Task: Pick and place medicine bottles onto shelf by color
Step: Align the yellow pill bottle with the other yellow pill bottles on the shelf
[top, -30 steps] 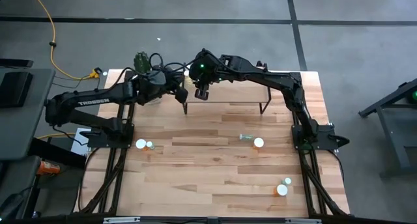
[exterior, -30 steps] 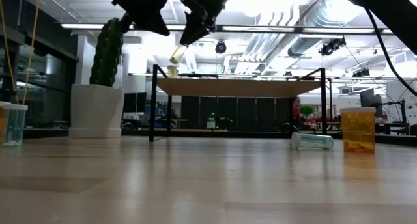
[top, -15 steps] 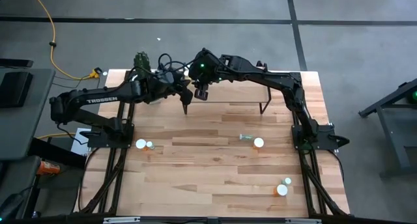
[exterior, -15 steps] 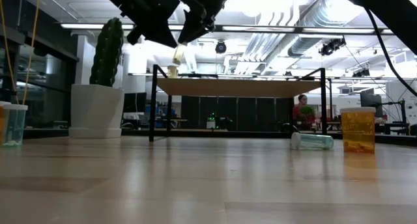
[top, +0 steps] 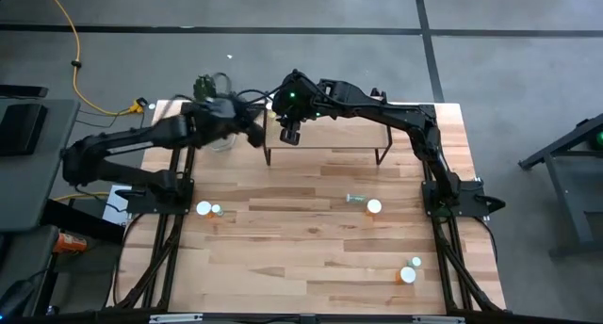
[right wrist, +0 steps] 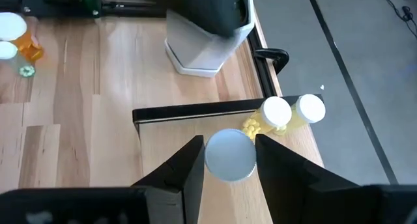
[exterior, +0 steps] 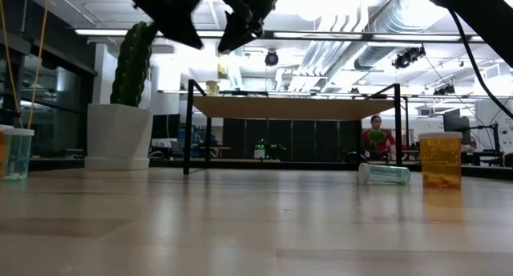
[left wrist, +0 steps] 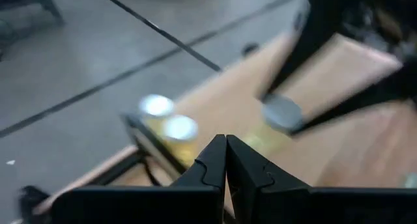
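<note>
Yellowish bottle (right wrist: 229, 155) hung upright, cap up, gripped by the right tool (right wrist: 228, 160) above the shelf (top: 330, 134) (left tool (left wrist: 226, 160) pinched closed, empty, alongside).

Wide bare tabletop fills the lower middle of the high view. The raised light-wood shelf on black legs (top: 325, 136), the white-potted green cactus (top: 209, 90) and both dark arms crowd the upper centre.
</note>
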### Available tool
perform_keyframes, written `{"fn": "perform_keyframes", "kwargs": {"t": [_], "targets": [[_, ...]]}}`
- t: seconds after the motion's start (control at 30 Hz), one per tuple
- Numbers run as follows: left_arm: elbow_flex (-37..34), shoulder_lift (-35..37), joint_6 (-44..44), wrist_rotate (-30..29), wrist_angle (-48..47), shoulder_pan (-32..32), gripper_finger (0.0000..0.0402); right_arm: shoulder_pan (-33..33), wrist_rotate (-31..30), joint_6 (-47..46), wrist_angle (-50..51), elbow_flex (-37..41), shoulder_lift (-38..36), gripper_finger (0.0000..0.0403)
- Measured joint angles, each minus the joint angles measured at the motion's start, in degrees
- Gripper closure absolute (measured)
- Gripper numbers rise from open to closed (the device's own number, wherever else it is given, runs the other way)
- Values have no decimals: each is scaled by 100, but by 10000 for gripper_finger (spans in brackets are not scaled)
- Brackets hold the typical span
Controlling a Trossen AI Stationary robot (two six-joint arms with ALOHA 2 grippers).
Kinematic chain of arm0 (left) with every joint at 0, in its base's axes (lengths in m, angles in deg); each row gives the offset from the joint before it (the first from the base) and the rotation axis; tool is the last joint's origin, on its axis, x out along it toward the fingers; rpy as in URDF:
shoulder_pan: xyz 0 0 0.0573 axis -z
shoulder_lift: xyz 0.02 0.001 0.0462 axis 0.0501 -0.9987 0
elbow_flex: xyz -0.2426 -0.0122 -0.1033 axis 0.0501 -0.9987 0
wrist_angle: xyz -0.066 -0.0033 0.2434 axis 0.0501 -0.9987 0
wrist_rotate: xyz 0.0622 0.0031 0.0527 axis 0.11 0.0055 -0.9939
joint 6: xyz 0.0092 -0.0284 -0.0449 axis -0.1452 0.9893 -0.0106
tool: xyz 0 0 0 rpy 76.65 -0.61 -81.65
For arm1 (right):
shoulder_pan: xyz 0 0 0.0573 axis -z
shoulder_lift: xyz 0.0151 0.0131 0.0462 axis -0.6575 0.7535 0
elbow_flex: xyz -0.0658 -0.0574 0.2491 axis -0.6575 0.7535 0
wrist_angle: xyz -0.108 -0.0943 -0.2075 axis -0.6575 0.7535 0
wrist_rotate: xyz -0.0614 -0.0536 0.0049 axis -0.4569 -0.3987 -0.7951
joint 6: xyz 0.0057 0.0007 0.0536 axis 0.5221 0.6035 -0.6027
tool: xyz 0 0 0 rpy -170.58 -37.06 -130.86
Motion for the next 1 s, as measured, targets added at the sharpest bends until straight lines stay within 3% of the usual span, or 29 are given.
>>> {"fn": "perform_keyframes", "kwargs": {"t": [0.43, 1.0], "targets": [[0, 2110, 311, -39, -216, 151, 402, 2, 157, -405, -539, 0, 165, 281], [0, 2220, 350, -2, -226, 220, 402, 59, 48, -402, -689, 2, 671, 281]]}}
